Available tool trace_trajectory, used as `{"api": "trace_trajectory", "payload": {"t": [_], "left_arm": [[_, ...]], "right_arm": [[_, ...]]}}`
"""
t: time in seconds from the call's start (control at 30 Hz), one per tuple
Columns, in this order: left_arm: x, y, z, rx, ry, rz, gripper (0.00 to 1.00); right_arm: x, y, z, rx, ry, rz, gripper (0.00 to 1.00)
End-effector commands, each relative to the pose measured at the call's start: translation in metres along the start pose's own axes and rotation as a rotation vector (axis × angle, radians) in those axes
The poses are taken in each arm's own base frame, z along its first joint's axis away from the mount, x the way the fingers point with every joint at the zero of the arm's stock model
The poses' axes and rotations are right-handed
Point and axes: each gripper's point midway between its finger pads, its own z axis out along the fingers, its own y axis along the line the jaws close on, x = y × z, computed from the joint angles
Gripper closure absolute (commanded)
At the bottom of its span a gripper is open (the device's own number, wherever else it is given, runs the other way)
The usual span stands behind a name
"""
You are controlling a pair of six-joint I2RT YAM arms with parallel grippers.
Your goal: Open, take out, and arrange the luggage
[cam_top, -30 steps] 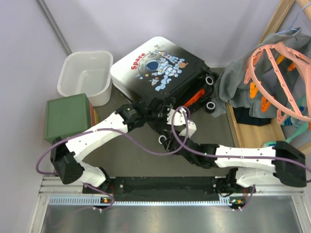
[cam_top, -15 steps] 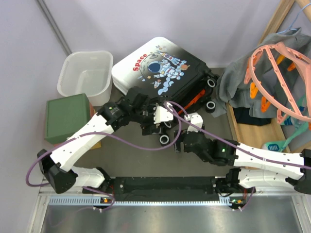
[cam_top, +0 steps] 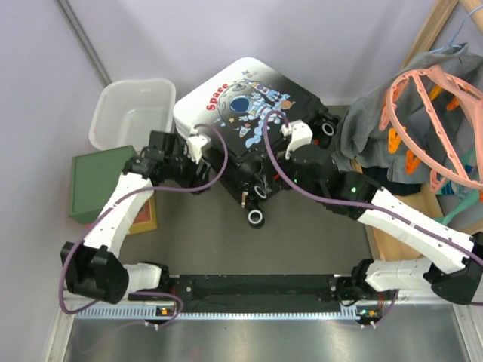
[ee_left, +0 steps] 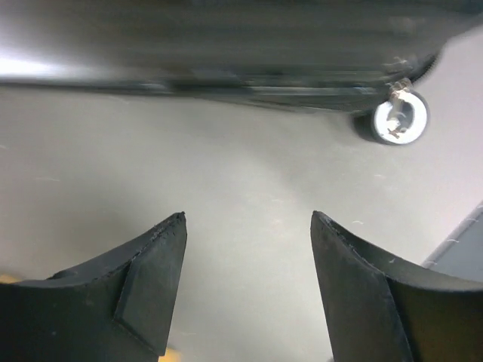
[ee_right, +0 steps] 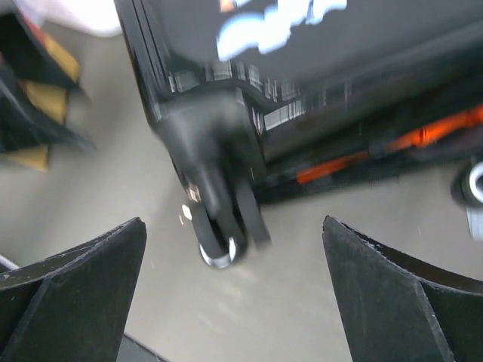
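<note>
We see the suitcase lying flat on the table with the astronaut print up and, as far as we can tell, the lid closed. It lies between the two arms. The left pincer is open about halfway to wide and holds nothing. Bare table lies between its fingers, and the dark side of the suitcase runs across just ahead of the fingertips, apart from them, with one wheel ahead and to the right. The right pincer is open very wide and is also empty. A corner of the suitcase with its black wheel stands just ahead, between the lines of the two fingers, and an orange strip runs ahead to the right. We cannot tell whether the fingers touch the shell. We judge the shell to be stiff, smooth and rather slippery, and too broad for either pincer to hold across the lid. Because of the wheels it may roll or turn when one arm pushes it. We cannot see what is inside, so its weight is unknown to us. We think the good places to take hold are the thin edge of the lid at the seam, or the zip puller if one is there. One pincer should hold the lower half at the wheel corner while the other lifts.
</note>
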Motion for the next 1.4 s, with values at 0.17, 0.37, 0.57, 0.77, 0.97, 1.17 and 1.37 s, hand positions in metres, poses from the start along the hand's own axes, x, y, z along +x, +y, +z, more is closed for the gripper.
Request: {"api": "trace_trajectory", "payload": {"t": [0.17,0.37,0.57,0.77,0.97,1.17,1.37], "left_arm": [[-0.012,-0.055,0.024,0.154,-0.234,-0.057,0.27],[-0.017,-0.079,0.054,0.171,-0.228,0.004,0.21],[0.007,-0.096,0.086,0.163,-0.170,0.031,0.21],[0.007,-0.093,0.103,0.121,-0.212,0.018,0.25],[-0.008,-0.105,0.101,0.179,-0.372,-0.067,0.40],[-0.001,-0.114,0.107,0.235,-0.339,-0.113,0.49],[-0.010,-0.117,0.103,0.252,-0.370,-0.109,0.81]], "right_arm": [[-0.010,0.025,0.041,-0.102,0.042,-0.086,0.01],[0.003,0.022,0.066,-0.054,0.096,-0.126,0.01],[0.011,0.015,0.079,-0.020,0.141,-0.116,0.04],[0.020,0.005,0.090,0.007,0.127,-0.050,0.10],[0.028,0.008,0.096,-0.002,0.132,-0.019,0.17],[0.031,0.014,0.100,-0.028,0.128,0.012,0.22],[0.037,0.014,0.103,-0.023,0.154,0.009,0.32]]}}
